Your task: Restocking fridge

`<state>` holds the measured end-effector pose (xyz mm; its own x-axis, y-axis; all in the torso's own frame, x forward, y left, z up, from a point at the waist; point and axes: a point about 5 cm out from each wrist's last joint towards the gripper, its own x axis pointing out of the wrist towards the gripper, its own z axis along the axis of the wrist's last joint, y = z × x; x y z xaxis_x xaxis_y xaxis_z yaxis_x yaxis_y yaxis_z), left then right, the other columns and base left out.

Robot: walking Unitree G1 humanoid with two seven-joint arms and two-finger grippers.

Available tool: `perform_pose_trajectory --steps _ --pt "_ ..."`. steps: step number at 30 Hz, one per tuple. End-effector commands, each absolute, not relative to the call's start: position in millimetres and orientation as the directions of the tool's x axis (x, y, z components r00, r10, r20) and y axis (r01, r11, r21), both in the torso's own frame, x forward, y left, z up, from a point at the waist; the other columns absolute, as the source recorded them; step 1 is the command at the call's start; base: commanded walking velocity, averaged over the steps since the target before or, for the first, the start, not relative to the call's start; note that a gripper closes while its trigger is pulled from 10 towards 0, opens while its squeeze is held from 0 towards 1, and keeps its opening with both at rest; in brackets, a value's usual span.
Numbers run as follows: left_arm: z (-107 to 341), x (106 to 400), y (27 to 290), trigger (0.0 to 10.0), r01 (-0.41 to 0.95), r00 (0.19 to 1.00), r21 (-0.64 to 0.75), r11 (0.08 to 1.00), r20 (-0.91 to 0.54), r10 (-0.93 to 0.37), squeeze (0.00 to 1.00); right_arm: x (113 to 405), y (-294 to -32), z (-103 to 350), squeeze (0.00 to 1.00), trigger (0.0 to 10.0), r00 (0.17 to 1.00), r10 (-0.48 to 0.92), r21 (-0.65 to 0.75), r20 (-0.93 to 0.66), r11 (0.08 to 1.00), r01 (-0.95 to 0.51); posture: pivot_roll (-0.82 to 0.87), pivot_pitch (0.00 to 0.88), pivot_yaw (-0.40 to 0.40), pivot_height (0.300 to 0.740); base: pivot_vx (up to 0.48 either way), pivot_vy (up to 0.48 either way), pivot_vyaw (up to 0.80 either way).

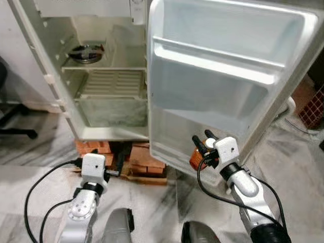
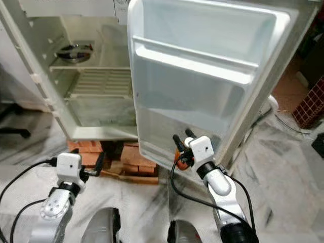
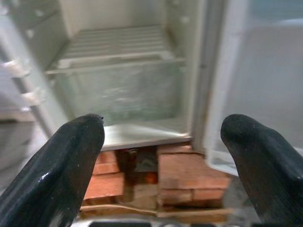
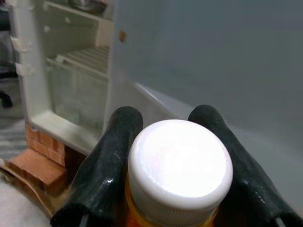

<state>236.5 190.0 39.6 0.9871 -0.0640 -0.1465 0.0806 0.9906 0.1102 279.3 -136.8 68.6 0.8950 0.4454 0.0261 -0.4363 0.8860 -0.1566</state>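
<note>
Nearest: right gripper [image 4: 165,156], fingers closed snug on either side of an orange bottle w/ white cap [image 4: 179,165]. In the head views it's raised in front of the robot, right at the lower edge of the open fridge door [image 1: 223,76], bottle [image 1: 196,158] just showing orange between gripper and door. Touching the door or just short of it? Can't tell.

Left gripper [image 3: 161,156]: fingers spread wide, nothing between them, held low over the marble floor [image 1: 45,162] and aimed at the fridge's bottom. Cables trail from both wrists.

Next out: stack of red bricks [image 1: 144,158] + wood scraps propping up the fridge base.

Then the fridge [image 1: 55,101] itself, door swung fully open. Door shelves [image 1: 212,63] bare as far as I see. Inside, a clear crisper drawer [image 1: 114,109] at the bottom under a ribbed cover, looks empty. Farthest: upper shelf w/ one round dark metal dish or lid [image 1: 86,51] on it; can't make out which.

Progress, my read: early. Door's open, one bottle in hand and brought up to the door, but not yet placed. Left to do: set the bottle in a door shelf or on an inner shelf, let go, fetch whatever else there is, shut the door.
</note>
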Motion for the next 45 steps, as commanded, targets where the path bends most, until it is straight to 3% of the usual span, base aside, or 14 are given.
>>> perform_pose_trajectory --steps 1,11,22,34,45 --pt "40.6 236.9 186.1 10.0 0.092 0.987 0.105 0.99 -0.142 -0.077 0.0 281.1 -139.8 74.8 0.0 10.0 0.89 0.452 -0.182 0.05 0.881 -0.437 0.05 0.0 -0.031 0.631 0.36 0.0 0.0" --pt "39.7 235.6 183.8 10.0 0.101 0.986 0.106 0.989 -0.145 -0.085 0.0 278.6 -139.3 72.5 0.0 10.0 0.887 0.46 -0.173 0.044 0.878 -0.447 0.05 0.0 -0.032 0.631 0.361 0.0 0.0" --pt "40.0 238.4 183.3 10.0 0.095 0.986 0.103 0.99 -0.149 -0.079 0.0 277.4 -132.8 71.7 0.0 10.0 0.869 0.492 -0.152 0.044 0.863 -0.481 0.05 0.0 -0.029 0.631 0.0 0.0 0.0" --pt "40.1 236.2 184.7 10.0 0.074 0.988 0.111 0.991 -0.144 -0.058 0.0 276.5 -126.5 71.7 0.0 10.0 0.848 0.529 -0.165 0.044 0.841 -0.516 0.05 0.0 -0.038 0.552 0.0 0.0 0.0" --pt "43.1 229.5 192.8 10.0 0.06 0.99 0.192 0.98 -0.136 -0.034 0.0 276.2 -121.9 76.8 0.0 10.0 0.845 0.53 -0.198 0.07 0.837 -0.509 0.06 0.028 -0.037 0.552 0.0 0.0 0.0"
